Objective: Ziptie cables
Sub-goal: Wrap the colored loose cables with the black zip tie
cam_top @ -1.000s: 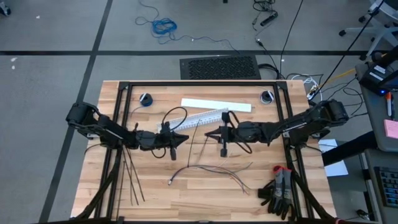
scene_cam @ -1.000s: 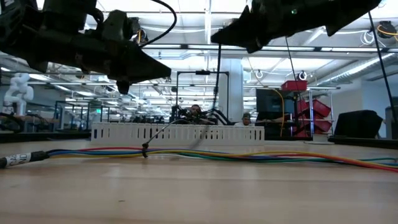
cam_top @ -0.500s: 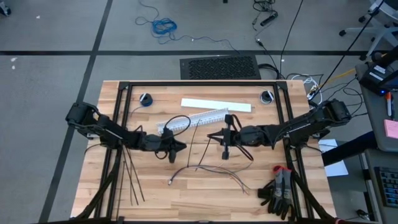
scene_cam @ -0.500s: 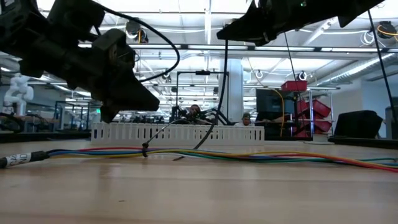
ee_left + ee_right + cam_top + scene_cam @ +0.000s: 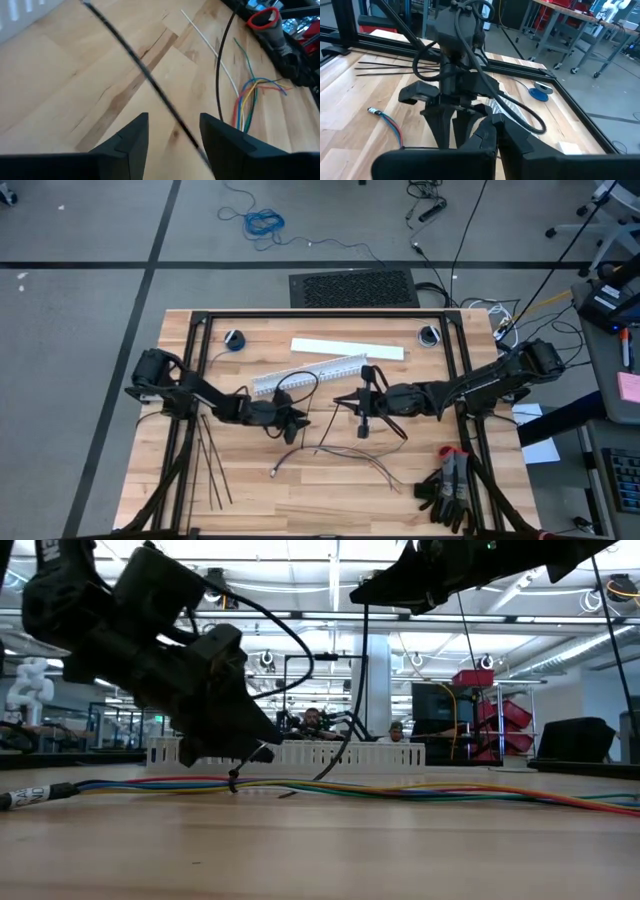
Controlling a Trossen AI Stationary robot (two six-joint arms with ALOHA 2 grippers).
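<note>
The cables (image 5: 345,457) lie loose on the wooden table, dark tip (image 5: 272,473) toward the near edge; they show as coloured wires (image 5: 246,100) in the left wrist view. My left gripper (image 5: 303,420) hovers low beside them, open, slanting down, and a thin black ziptie strip (image 5: 150,82) runs through the gap between its fingers (image 5: 172,117). My right gripper (image 5: 338,400) faces it from the right, higher up, shut on another ziptie (image 5: 358,690). Spare zipties (image 5: 210,465) lie at the near left. My right gripper pinches the ziptie's upper end (image 5: 366,620) between its shut fingers, which reach in roughly level from the table's right. The strip hangs below them and bows, and its lower end (image 5: 300,788) rests on the table by the cables.
A white slotted duct (image 5: 310,370) and a flat white strip (image 5: 348,348) lie behind the grippers. Black gloves with a red cuff (image 5: 450,485) sit at the near right. Two round pieces (image 5: 233,338) (image 5: 430,335) sit at the far corners inside the black frame.
My left gripper has sunk toward the table and moved right toward the cables, rolling about its own line and tipping downward. The ziptie under my right gripper hung straight before; it now bows, its lower end on the table.
</note>
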